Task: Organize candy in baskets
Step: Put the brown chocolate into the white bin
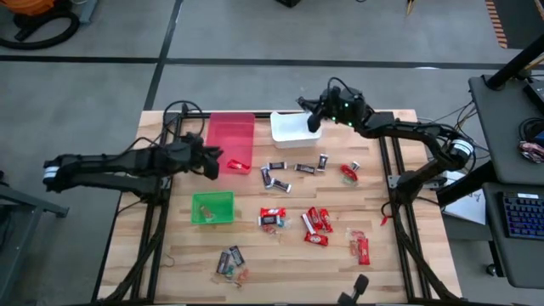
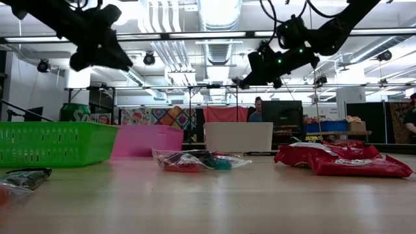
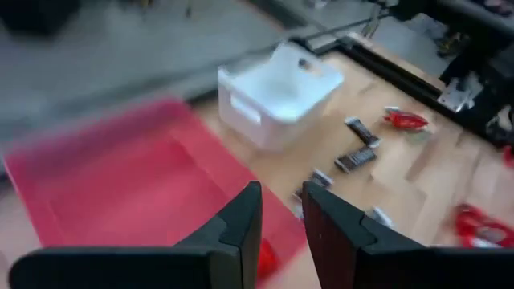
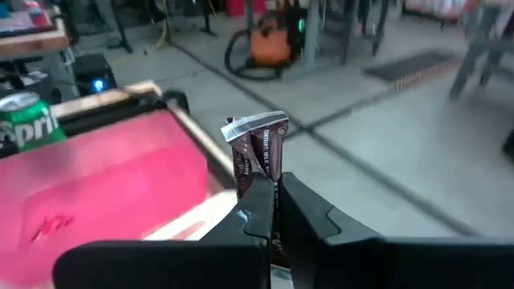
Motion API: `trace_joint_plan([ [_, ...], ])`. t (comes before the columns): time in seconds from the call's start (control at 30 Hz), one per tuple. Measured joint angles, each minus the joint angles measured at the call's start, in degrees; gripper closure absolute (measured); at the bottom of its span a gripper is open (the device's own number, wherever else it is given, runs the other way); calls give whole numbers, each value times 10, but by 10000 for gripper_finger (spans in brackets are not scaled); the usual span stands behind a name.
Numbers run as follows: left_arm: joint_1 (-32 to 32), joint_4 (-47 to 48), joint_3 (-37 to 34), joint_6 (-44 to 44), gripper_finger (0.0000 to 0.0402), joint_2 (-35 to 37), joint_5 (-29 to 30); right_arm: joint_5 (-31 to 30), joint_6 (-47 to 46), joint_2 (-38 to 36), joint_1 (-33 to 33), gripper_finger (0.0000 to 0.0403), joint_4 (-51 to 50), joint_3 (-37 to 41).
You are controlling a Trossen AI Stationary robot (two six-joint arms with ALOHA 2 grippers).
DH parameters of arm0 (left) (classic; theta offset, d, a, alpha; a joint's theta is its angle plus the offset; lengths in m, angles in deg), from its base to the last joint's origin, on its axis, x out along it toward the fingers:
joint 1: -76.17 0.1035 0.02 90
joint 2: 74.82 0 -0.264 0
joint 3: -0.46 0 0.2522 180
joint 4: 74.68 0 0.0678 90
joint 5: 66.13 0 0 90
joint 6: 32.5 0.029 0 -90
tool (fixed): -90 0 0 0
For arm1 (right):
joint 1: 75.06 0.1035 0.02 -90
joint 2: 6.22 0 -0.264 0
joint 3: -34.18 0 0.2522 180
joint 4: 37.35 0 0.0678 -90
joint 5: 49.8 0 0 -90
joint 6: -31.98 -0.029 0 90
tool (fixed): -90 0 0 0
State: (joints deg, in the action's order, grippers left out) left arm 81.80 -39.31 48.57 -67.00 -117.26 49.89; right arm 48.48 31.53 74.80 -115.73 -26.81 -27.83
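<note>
We see the right gripper above the white basket, at 12 o'clock of the table, its fingers clamped on a dark mini bar. The left gripper hangs at 10 o'clock over the red basket, fingers slightly apart, holding nothing. Other candy lies near the centre, beside the green basket.

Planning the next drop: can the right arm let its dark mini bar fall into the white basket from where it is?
Probably yes: the right hand, shut on the dark mini bar, hangs over the white basket, with nothing between.
</note>
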Motion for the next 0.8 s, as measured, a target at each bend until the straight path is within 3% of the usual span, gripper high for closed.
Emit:
trace_joint_plan([
  [0.1, -9, 0, -4, -90, 326, -10, -46, 39, -28, 1, 2, 392, -5, 0],
  [0.2, -20, -6, -4, -115, 326, -19, -61, 44, -58, 1, 3, 392, 12, 0],
  [0.57, -13, 1, -4, -89, 326, -24, -55, 42, -43, 8, 3, 392, 18, 0],
  [0.8, -2, -1, -4, -58, 326, -25, -44, 64, 34, 70, 3, 392, 39, 0],
])
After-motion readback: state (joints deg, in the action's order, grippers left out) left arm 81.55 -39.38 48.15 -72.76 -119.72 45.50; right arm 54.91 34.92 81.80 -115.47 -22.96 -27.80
